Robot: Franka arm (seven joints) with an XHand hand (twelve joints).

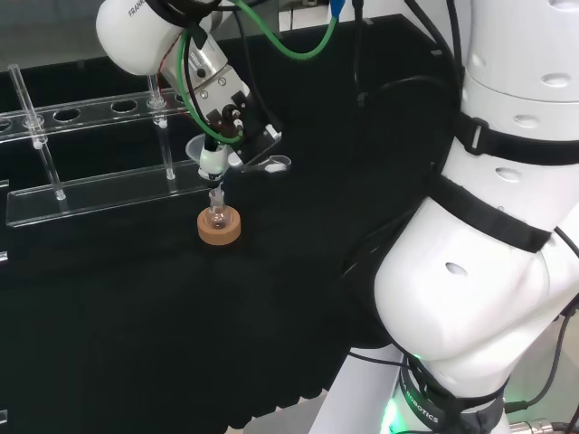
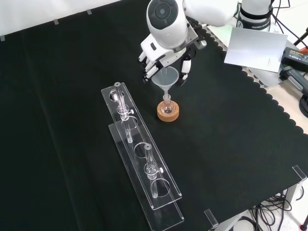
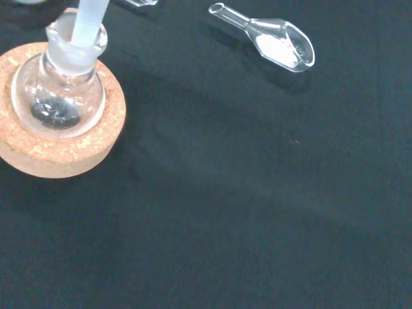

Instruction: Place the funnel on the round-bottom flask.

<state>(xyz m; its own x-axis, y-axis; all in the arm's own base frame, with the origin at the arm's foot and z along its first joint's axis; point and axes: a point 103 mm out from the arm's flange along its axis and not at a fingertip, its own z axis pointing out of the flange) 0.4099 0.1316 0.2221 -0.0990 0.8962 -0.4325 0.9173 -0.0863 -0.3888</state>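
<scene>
1. Hand (image 2: 166, 54) above the flask, fingers curled about the rim of the funnel (image 2: 166, 78), thumb on the far side in the front view. Funnel held, not released.
2. Funnel stem (image 3: 87, 22) already inside the neck of the round-bottom flask (image 3: 59, 96), as seen in the wrist view. Flask seated in a cork ring (image 1: 220, 227) on the black cloth, near the clear tube rack (image 2: 139, 159).
3. Judged near the end of the task: stem in the neck, cone apparently not yet resting on it.
4. Risk: stem slightly tilted in the wrist view; pushing down off-axis could lever the neck and tip the flask out of the ring.
5. Risk: uneven opening of the fingers could drag the cone sideways and topple funnel or flask.
6. Risk: letting go too high could leave the funnel leaning in the neck.
7. Wrist view gives the stem-in-neck contact, a dark bit at the flask bottom, and a glass scoop (image 3: 273, 42) with white powder lying well apart.
8. Front view gives the grasp on the cone and the rack layout; head view gives the height of the funnel over the cork ring.
</scene>
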